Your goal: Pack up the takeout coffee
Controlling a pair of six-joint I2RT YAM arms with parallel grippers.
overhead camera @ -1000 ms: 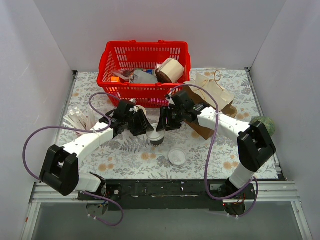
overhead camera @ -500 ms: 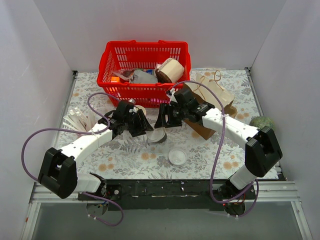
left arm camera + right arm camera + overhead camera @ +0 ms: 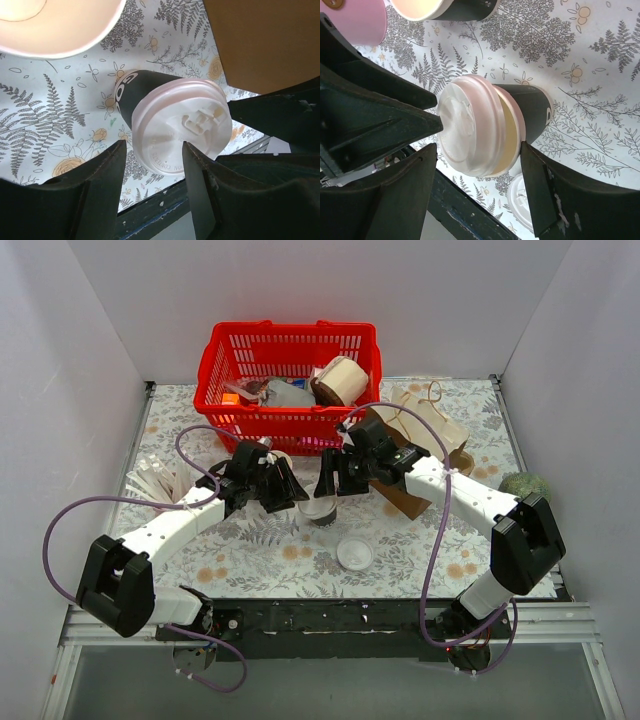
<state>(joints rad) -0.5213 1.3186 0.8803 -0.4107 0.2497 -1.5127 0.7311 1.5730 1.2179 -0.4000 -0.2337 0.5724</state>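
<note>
The takeout coffee stands mid-table, a dark paper cup with a white lid. In the right wrist view the coffee has its lid askew, with a cream gap on one side. My left gripper is just left of it, and my right gripper is just behind it. In the left wrist view the left gripper is open, and the lidded cup sits at its fingertips. The right gripper is open astride the lid, and one fingertip is at the cup's rim.
A loose white lid lies in front of the cup. A matching lidless cup stands close behind the left gripper. A brown paper bag lies at the right, a red basket of items stands at the back, and a green ball sits far right.
The right arm's elbow has swung out to the right while its gripper stayed at the cup. The left gripper stayed in place. The cup shifted a little to the right.
</note>
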